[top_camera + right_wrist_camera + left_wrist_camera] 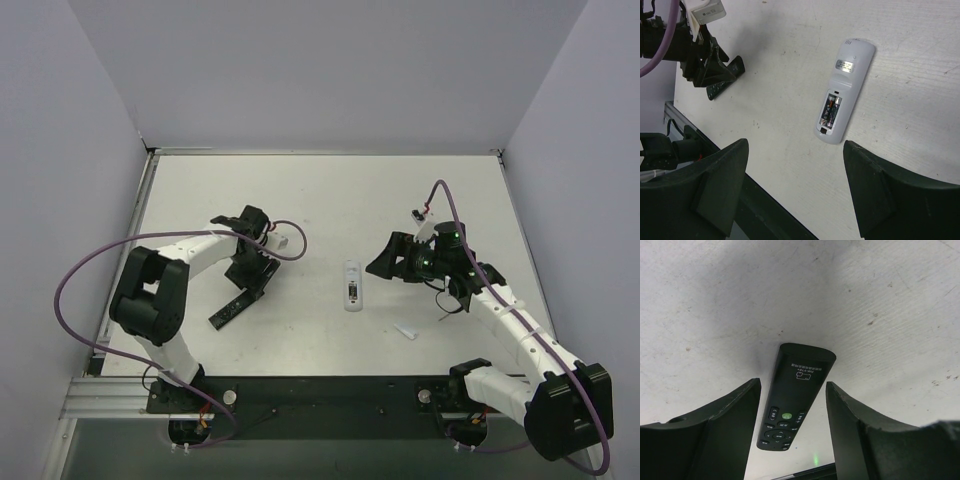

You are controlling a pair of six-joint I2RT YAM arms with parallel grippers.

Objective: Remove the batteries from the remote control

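A white remote (353,285) lies back up in the middle of the table, its battery compartment open. Two slim dark batteries (831,109) sit side by side inside it; the remote also shows in the right wrist view (846,87). My right gripper (796,145) is open and empty, hovering to the right of the white remote (387,264) and apart from it. A black remote (792,400) lies buttons up on the table at the left (228,310). My left gripper (793,382) is open above it, one finger on each side, not touching.
A small white piece (405,330) lies on the table near the front, right of the white remote. The black rail (320,392) with both arm bases runs along the near edge. Grey walls close in the table on three sides.
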